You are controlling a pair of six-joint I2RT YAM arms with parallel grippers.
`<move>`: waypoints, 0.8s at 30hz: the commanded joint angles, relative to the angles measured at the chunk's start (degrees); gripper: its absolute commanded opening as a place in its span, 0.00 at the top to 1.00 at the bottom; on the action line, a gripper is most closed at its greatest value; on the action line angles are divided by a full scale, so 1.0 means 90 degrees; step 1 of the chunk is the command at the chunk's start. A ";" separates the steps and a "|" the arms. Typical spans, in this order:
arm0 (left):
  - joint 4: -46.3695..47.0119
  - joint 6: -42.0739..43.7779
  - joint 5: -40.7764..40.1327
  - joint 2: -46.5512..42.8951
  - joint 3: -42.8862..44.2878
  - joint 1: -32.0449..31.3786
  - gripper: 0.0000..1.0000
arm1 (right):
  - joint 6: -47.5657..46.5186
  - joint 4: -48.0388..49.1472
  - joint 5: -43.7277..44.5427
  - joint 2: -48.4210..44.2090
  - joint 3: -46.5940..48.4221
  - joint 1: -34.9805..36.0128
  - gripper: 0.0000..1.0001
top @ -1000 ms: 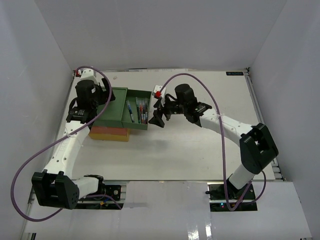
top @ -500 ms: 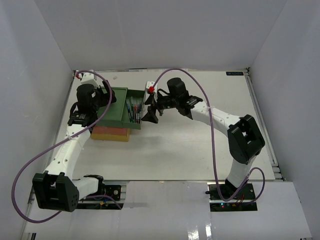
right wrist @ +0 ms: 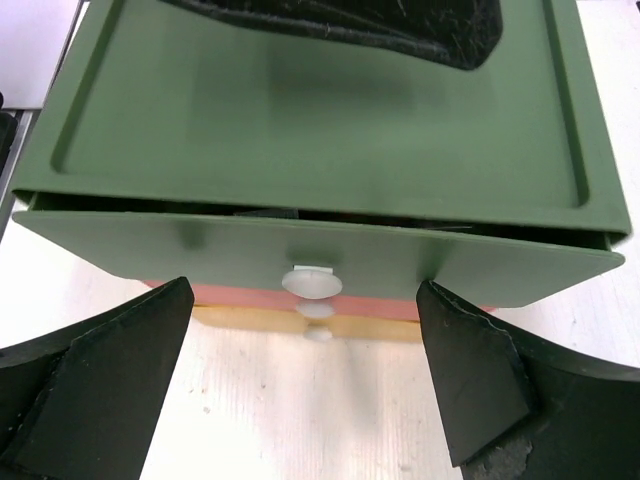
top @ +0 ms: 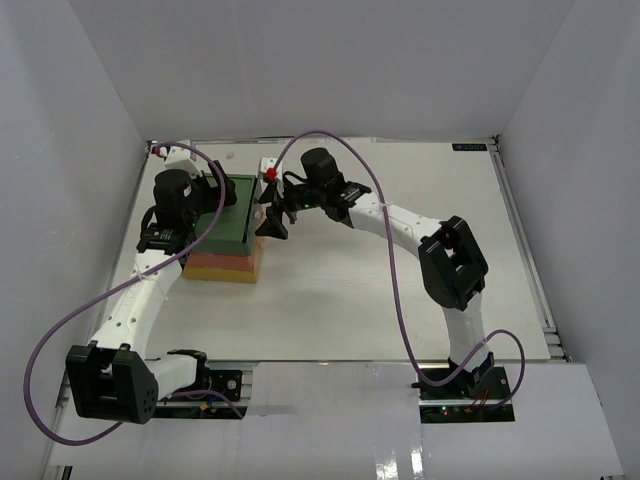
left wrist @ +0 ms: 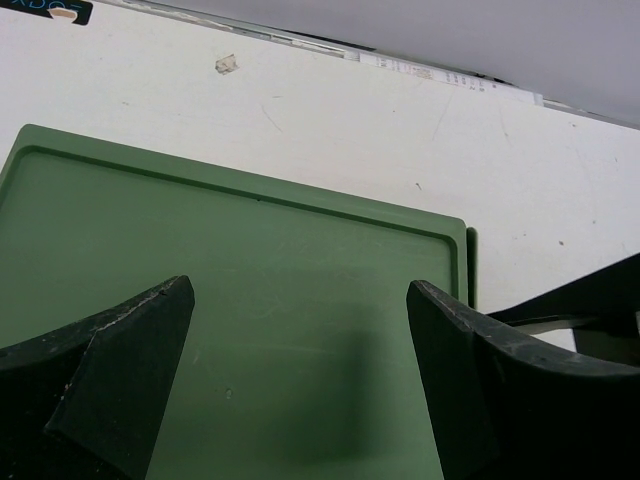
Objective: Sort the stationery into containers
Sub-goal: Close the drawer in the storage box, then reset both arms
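Note:
The containers are one stack of drawer tiers (top: pixel 228 225) at the table's left: green on top, red-orange (right wrist: pixel 250 300) under it, yellow (right wrist: pixel 240 322) at the bottom. The green drawer front (right wrist: pixel 200 250) with its white knob (right wrist: pixel 311 282) stands almost flush, with only a thin dark gap above it. The stationery is hidden inside. My right gripper (top: pixel 268 213) is open right at that front, its fingertips either side of the knob (right wrist: pixel 305 385). My left gripper (top: pixel 218 190) hovers open over the green top (left wrist: pixel 250 300), holding nothing (left wrist: pixel 300 380).
White walls close in the table on three sides. A small scrap (left wrist: pixel 226 64) lies on the table beyond the stack. A purple cable (top: pixel 340 150) arcs over the right arm. Bare white table (top: pixel 400 290) spreads to the right of the stack.
My right gripper has swept left against the green drawer, which has slid in from wide open to nearly shut. The pens that showed inside it are now covered. The left gripper has hardly moved.

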 commanded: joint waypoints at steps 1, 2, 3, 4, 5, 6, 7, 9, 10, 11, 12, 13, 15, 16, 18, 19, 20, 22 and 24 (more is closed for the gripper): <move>-0.0751 -0.0240 0.0473 0.0052 -0.0259 -0.0027 0.02 | 0.0086 0.0344 -0.0062 0.0186 0.0477 0.0138 0.00; -0.0741 -0.0250 0.0493 0.0043 -0.0259 -0.0027 0.02 | 0.0144 0.0490 -0.0014 0.0216 0.0516 0.0167 0.01; -0.0751 -0.0250 0.0513 0.0052 -0.0259 -0.0027 0.02 | 0.0213 0.0578 0.0006 0.0255 0.0526 0.0167 0.01; -0.0741 -0.0240 0.0513 0.0033 -0.0259 -0.0027 0.02 | 0.0349 0.0666 0.0045 0.0265 0.0526 0.0167 0.01; -0.0741 -0.0250 0.0513 0.0033 -0.0259 -0.0017 0.02 | 0.0389 0.0725 0.0084 0.0275 0.0536 0.0186 0.01; -0.0722 -0.0250 0.0513 0.0023 -0.0250 -0.0017 0.02 | 0.0438 0.0813 0.0123 0.0275 0.0536 0.0196 0.01; -0.0722 -0.0260 0.0551 0.0004 -0.0240 -0.0017 0.02 | 0.0525 0.0852 0.0191 0.0265 0.0536 0.0206 0.01; -0.0731 -0.0260 0.0552 -0.0026 -0.0240 -0.0008 0.02 | 0.0565 0.0892 0.0240 0.0226 0.0536 0.0216 0.01; -0.0731 -0.0260 0.0542 -0.0074 -0.0240 -0.0017 0.02 | 0.0575 0.0882 0.0299 0.0187 0.0507 0.0216 0.01; -0.0722 -0.0269 0.0561 -0.0104 -0.0230 -0.0008 0.02 | 0.0575 0.0882 0.0367 0.0051 0.0390 0.0216 0.02; -0.0722 -0.0269 0.0562 -0.0123 -0.0211 -0.0017 0.02 | 0.0575 0.0882 0.0484 -0.0056 0.0273 0.0216 0.02; -0.0731 -0.0279 0.0610 -0.0162 -0.0114 -0.0008 0.02 | 0.0497 0.0872 0.0726 -0.0328 -0.0018 0.0216 0.02; -0.0790 -0.0279 0.0659 -0.0211 0.0042 -0.0008 0.02 | 0.0419 0.0872 0.1098 -0.0681 -0.0379 0.0206 0.02; -0.0829 -0.0270 0.0679 -0.0240 0.0140 -0.0017 0.02 | 0.0399 0.0872 0.1496 -0.0895 -0.0576 0.0187 0.02; -0.0994 -0.0270 0.0718 -0.0348 0.0481 -0.0008 0.02 | 0.0360 0.0882 0.1879 -0.1608 -0.1237 0.0119 0.03; -0.1043 -0.0221 0.0708 -0.0387 0.0599 -0.0017 0.02 | 0.0350 0.0872 0.2152 -0.1890 -0.1474 0.0089 0.03; -0.1199 -0.0182 0.0698 -0.0493 0.0706 -0.0017 0.02 | 0.0350 0.0882 0.2309 -0.2502 -0.1718 0.0069 0.03; -0.1549 -0.0036 0.0669 -0.0572 0.1145 -0.0017 0.02 | 0.0331 0.0815 0.3155 -0.3469 -0.2392 0.0030 0.03; -0.1746 0.0052 0.0727 -0.0728 0.1554 -0.0017 0.02 | 0.0253 0.0649 0.3831 -0.4117 -0.2724 0.0020 0.04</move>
